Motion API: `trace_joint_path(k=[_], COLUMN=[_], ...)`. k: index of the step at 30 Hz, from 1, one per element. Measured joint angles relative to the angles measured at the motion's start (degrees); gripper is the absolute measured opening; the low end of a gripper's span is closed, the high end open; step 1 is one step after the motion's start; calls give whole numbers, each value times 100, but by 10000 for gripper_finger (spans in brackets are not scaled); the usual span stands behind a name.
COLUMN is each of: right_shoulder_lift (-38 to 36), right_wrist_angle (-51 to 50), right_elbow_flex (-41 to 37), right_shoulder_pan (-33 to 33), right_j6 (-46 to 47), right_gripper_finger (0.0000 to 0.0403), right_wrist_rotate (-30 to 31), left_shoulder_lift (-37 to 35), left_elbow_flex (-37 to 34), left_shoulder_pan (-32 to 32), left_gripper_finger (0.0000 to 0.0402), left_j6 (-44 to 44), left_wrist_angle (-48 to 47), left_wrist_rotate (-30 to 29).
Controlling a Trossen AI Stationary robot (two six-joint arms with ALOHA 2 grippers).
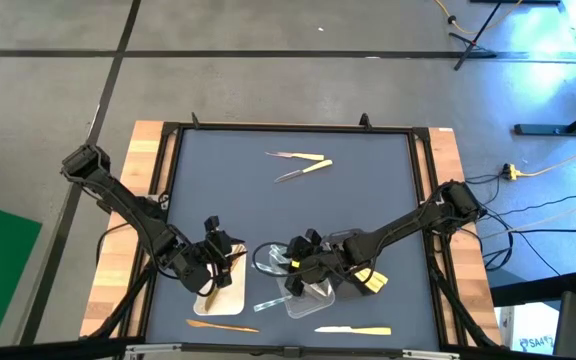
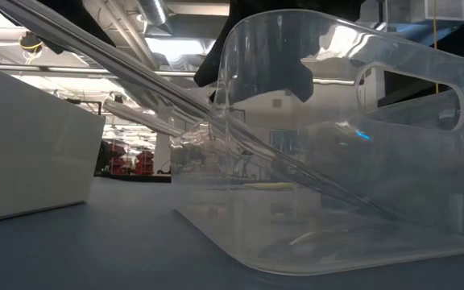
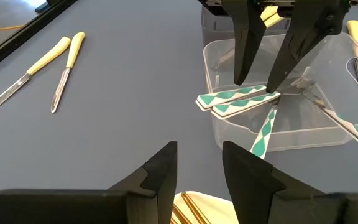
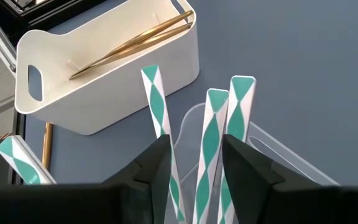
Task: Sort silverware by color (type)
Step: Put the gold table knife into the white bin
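Several utensils with green-and-white striped handles lean on the rim of the clear tray, their handles sticking up. My right gripper hovers open just above them, a finger on either side of the handles. Gold-brown utensils lie in the white tray. My left gripper stands open above that white tray with nothing between its fingers. Two cream-handled utensils lie on the mat toward the far edge. My right gripper has its fingertips partway along the striped handles, coming from above and pointing down. I cannot tell whether it touches them. The utensils rest on the clear tray's rim.
A brown utensil and a cream-handled knife lie by the near edge, and another green-and-white-handled one leans out of the clear tray. Yellow pieces sit to the right of my right gripper. The mat's middle is bare.
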Motion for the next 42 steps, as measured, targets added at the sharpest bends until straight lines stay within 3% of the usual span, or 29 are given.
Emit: trace_joint_path(k=[19,24,31,42], right_shoulder_lift=[-63,-336,-749,-1395], right_wrist_angle=[-25,-195,-717,-1878], right_elbow_flex=[2,9,9,9], right_shoulder_pan=[-2,0,0,0], right_j6=[-71,-411,-812,-965], right_gripper_finger=[131,131,131,131], right_wrist_rotate=[138,149,408,1046], left_shoulder_lift=[2,2,0,151], left_elbow_flex=[0,0,2,1192], left_shoulder_pan=[0,-1,-2,-2], left_gripper_finger=[121,121,121,121], left_j6=[227,976,1845,2407], left_wrist_angle=[288,1306,2906,2767], left_wrist_rotate=[-5,33,744,1205])
